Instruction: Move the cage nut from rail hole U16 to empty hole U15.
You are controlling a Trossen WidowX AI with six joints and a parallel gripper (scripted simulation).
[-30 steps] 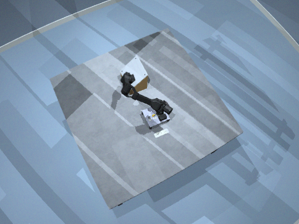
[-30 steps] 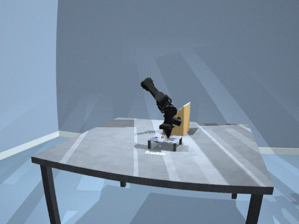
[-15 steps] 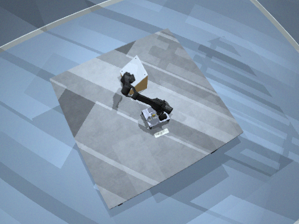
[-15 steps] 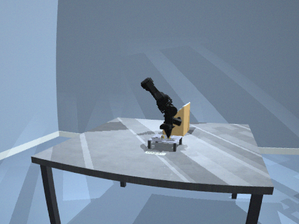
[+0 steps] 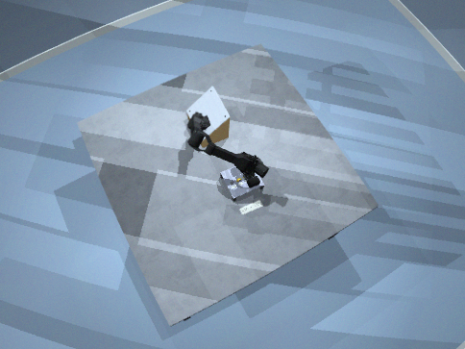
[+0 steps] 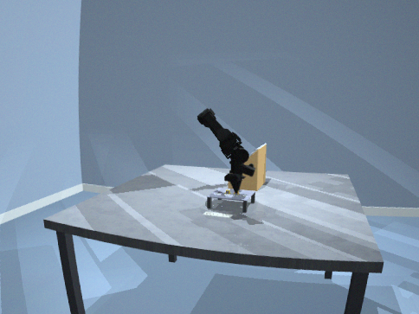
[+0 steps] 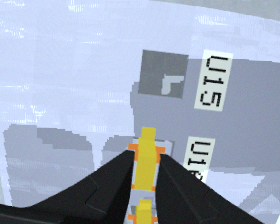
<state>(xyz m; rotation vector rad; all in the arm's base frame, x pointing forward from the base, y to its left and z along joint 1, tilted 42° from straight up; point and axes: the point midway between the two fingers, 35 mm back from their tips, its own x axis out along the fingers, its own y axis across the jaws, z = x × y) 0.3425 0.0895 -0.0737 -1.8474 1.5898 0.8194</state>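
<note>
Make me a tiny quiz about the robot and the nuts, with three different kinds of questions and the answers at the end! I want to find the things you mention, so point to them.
1. True or false: the square hole (image 7: 154,67) beside the U15 label (image 7: 213,80) has a nut in it.

2. Pick one. The gripper (image 5: 253,183) (image 6: 235,191) (image 7: 145,161) is:
A) wide open
B) shut on the U16 nut (image 6: 237,193) (image 7: 146,172)
C) shut on a paper label

3. Fill in: in the wrist view, the long bar on top of the U16 nut is coloured ____.

Key: 1 false; 2 B; 3 yellow

Pale light bands cross the grey tabletop (image 5: 192,226) (image 6: 143,221) (blue walls (image 6: 260,86) behind).
</note>
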